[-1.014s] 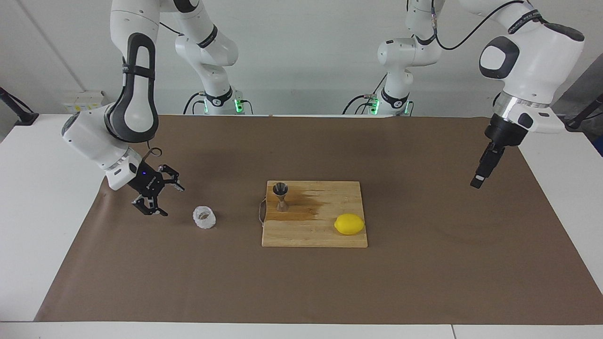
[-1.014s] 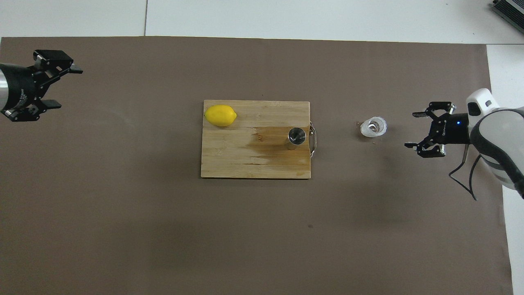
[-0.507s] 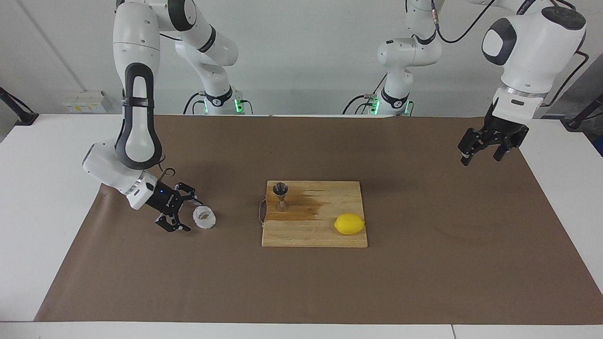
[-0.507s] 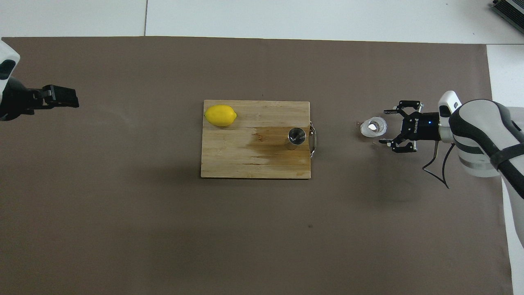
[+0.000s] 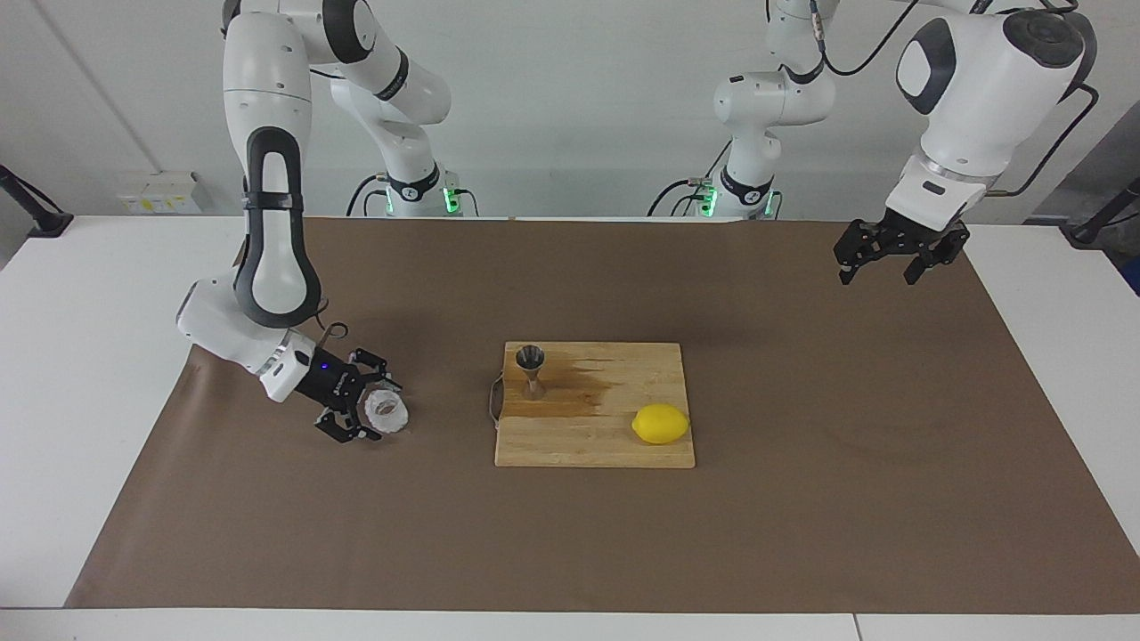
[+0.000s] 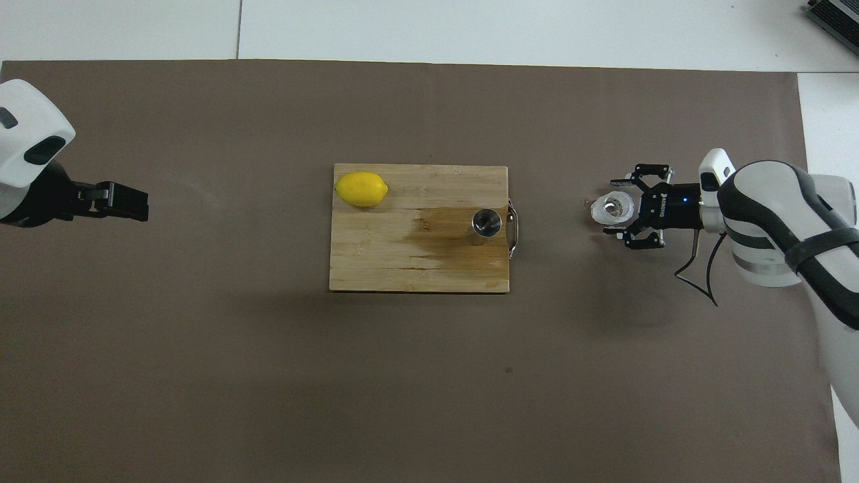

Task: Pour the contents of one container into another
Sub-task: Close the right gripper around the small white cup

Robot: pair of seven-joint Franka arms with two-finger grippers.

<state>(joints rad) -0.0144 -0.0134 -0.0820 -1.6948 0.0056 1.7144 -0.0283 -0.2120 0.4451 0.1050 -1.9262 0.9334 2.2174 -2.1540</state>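
Observation:
The knobbly clear glass cup (image 5: 386, 412) (image 6: 612, 208) stands on the brown mat toward the right arm's end of the table. My right gripper (image 5: 374, 411) (image 6: 611, 206) is low at the mat and open, one finger on each side of the cup, not closed on it. The steel jigger (image 5: 532, 369) (image 6: 486, 223) stands upright on the wooden cutting board (image 5: 606, 445) (image 6: 376, 261), at the edge with the handle. My left gripper (image 5: 877, 270) (image 6: 124, 201) hangs open and empty, high over the mat at the left arm's end.
A yellow lemon (image 5: 661, 424) (image 6: 362, 189) lies on the board's corner away from the jigger. A dark wet stain spreads across the board beside the jigger. The brown mat (image 5: 802, 499) covers most of the white table.
My right gripper has come down and forward to the cup and now straddles it. My left gripper has turned and drawn toward the robots.

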